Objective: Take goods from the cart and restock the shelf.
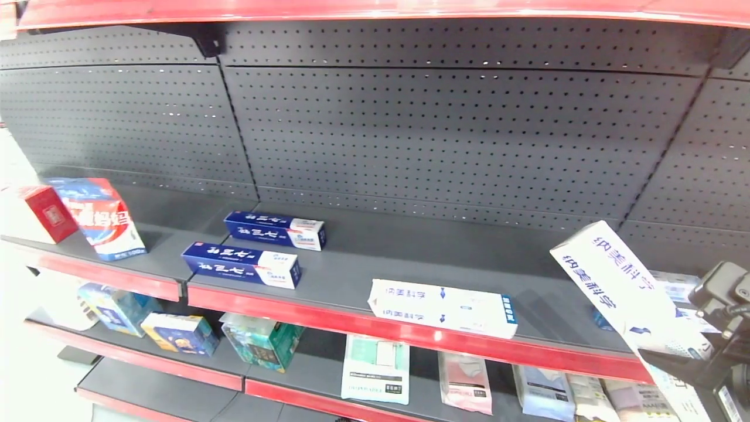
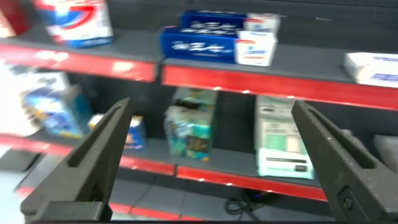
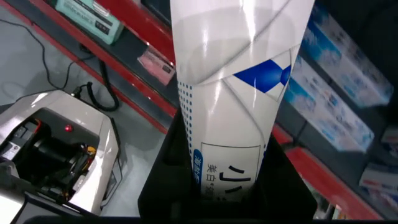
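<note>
Noted right gripper (image 1: 682, 363) clamped on the lower end of a long white box (image 1: 609, 275), jaws pressed to both of its sides in the right wrist view. Found the box tilted, upper end leaning toward the pegboard (image 1: 457, 129), raised over the right stretch of the upper shelf (image 1: 410, 246) and not resting on it. Saw left gripper (image 2: 210, 104) spread wide and empty, facing the shelf fronts. Recorded a matching white box (image 1: 442, 308) lying flat near the red lip (image 1: 363, 321) of the shelf, two blue boxes (image 1: 241, 265) further left, and pale boxes (image 1: 674, 284) just behind the held one. Judged the step as placement: item brought to the shelf, release not yet made. Judged the next move to call for levelling the box, lowering it onto bare shelf between the flat white box and the pale ones, then opening the jaws; otherwise risked a box tipping off the lip.
</note>
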